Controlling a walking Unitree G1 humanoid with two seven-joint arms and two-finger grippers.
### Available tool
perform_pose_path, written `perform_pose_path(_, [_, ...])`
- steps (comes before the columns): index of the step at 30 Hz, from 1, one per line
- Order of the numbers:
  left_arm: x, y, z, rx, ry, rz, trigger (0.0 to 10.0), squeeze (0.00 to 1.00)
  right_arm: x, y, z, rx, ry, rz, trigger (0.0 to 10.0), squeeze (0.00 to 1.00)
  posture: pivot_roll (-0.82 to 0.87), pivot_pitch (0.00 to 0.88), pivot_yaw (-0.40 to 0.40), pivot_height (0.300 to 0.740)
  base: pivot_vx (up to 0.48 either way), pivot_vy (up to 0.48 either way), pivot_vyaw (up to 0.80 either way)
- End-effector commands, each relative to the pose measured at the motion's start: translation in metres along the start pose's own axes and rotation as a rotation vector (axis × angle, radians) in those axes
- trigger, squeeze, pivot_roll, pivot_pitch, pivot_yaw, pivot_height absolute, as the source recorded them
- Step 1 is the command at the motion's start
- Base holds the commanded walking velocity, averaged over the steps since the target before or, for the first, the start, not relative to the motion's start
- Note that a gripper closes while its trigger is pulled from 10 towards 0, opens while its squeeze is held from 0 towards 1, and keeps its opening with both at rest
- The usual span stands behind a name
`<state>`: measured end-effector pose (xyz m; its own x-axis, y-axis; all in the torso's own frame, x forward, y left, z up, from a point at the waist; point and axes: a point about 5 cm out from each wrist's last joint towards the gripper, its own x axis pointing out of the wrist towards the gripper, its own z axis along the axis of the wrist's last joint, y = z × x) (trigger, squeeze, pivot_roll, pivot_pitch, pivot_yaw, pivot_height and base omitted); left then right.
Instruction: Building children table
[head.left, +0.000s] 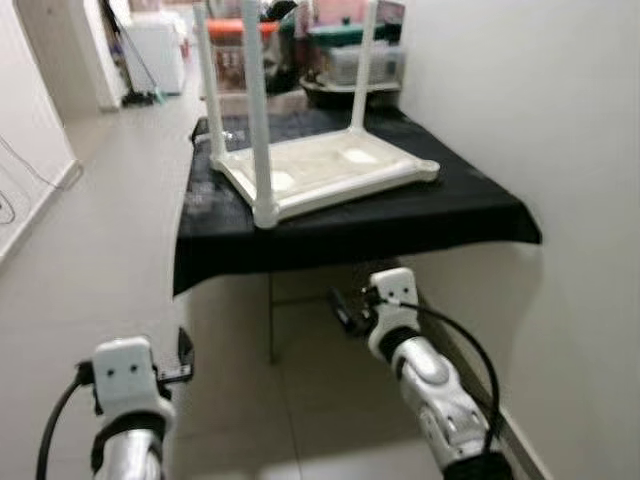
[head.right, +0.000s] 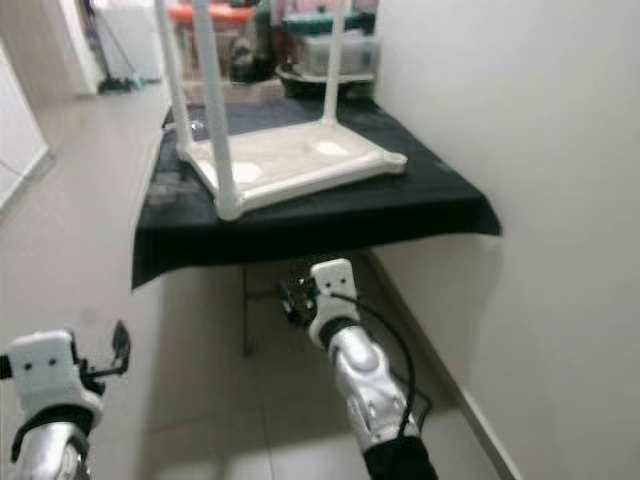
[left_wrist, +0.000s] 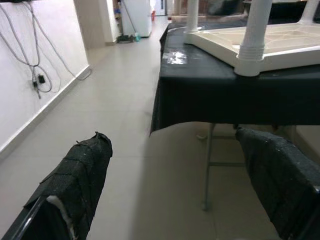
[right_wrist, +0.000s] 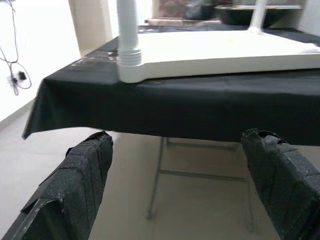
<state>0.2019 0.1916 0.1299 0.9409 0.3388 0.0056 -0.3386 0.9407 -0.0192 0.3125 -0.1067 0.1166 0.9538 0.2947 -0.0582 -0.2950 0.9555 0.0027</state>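
Left eye view was used to fix the layout: the children's table (head.left: 325, 170) lay upside down on the worktop (head.left: 450, 210), which was draped in a black cloth, with its white top flat on the cloth and three legs seen standing upright from its corners. The near-corner leg (head.left: 258, 110) rose from the corner closest to the worktop's front edge. Both claws were held above and short of that front edge, well apart from the children's table. The right claw (head.left: 350, 308) was raised in front of the overhanging cloth, while the left claw (head.left: 184, 358) hung lower and further back from the edge. In the wrist views each claw was seen spread wide, with nothing between its fingers, the near-corner leg being seen up ahead of the right claw (right_wrist: 180, 195) and ahead and off to one side of the left claw (left_wrist: 175, 190). The children's table was therefore judged to lie forward of both claws, with the legs' long axes vertical, and the right claw was judged the nearer to the near-corner leg. A move forward over the worktop's edge would be called for before any grasp.
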Motion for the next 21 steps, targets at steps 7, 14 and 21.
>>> perform_pose_path(7, [-0.0011,-0.0021,0.0005,-0.007,0.008,-0.001,10.0,0.00,0.0003,0.0046,-0.0013,0.001,0.006,0.026,10.0,0.00,-0.04,0.017,-0.053,0.740,0.000,0.303,0.00])
perform_pose_path(14, [-0.0003,-0.0039,0.0013,-0.013,0.000,-0.009,10.0,0.00,0.0002,0.0049,-0.0024,0.006,0.008,0.025,10.0,0.00,-0.05,0.019,-0.036,0.740,0.000,0.000,0.00])
perform_pose_path(21, [0.0011,-0.0040,0.0016,0.002,0.012,-0.004,10.0,0.00,0.0019,0.0035,-0.0015,0.003,0.009,0.016,10.0,0.00,-0.04,0.019,-0.032,0.740,0.000,0.000,0.00])
